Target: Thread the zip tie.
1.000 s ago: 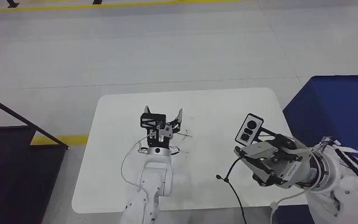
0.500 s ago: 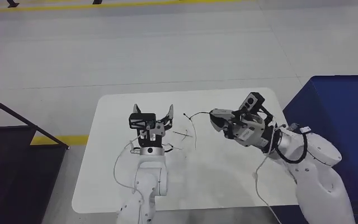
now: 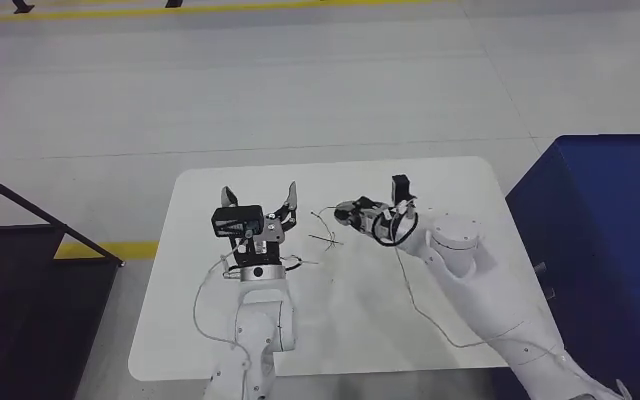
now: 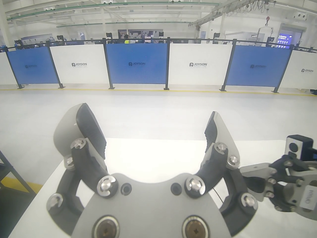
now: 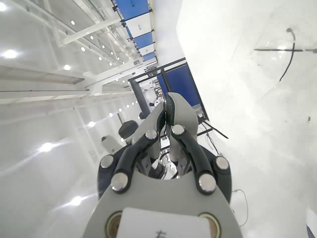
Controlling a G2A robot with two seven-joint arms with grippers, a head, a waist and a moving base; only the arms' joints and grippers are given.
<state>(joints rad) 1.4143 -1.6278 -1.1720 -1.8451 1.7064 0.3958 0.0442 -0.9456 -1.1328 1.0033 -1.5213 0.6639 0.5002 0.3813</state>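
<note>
Two thin black zip ties (image 3: 326, 238) lie crossed on the white table (image 3: 430, 190), near the centre of the top view. Just to their right the right gripper (image 3: 343, 211) points leftward, fingers pressed together on another thin black zip tie. To their left the left gripper (image 3: 259, 193) stands with its jaws spread wide.

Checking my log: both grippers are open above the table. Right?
Not quite: only the left gripper is open. The right gripper is shut, as the right wrist view shows. Both are above the table.
</note>
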